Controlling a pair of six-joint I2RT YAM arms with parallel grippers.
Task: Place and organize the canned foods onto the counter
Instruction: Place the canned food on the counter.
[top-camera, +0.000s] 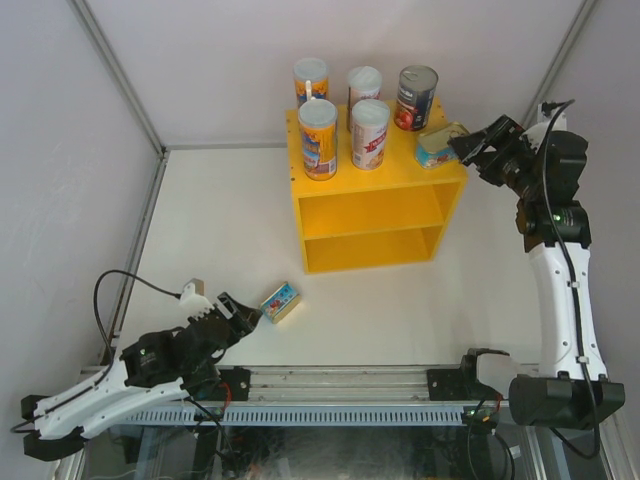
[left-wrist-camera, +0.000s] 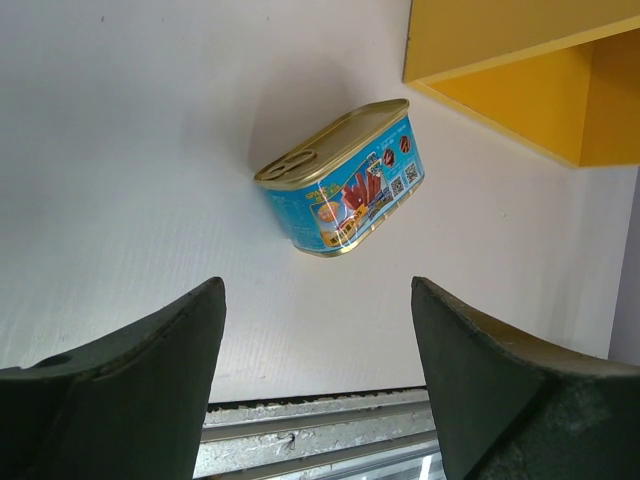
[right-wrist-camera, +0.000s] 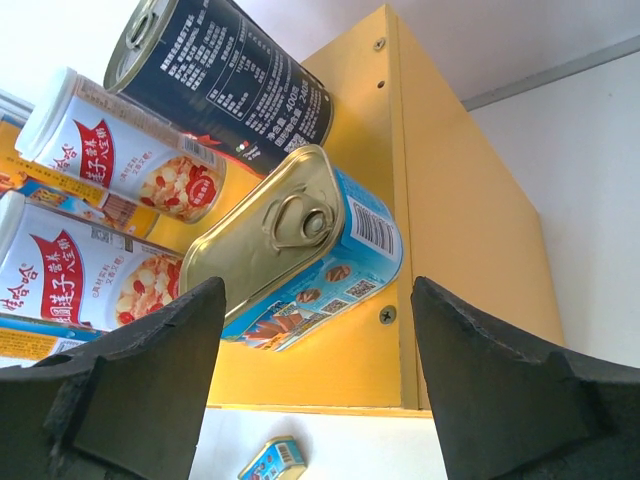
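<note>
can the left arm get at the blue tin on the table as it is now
Probably yes: the left gripper is open and faces the blue tin, with only bare table between them.

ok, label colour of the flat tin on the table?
Blue, on the flat rectangular gold-lidded tin; clearest in the left wrist view.

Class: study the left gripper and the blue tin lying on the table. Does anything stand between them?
Nothing visible does. The left gripper is open and faces the blue tin, with only white table surface showing between them. The yellow box stands beyond the tin, off to one side.
</note>
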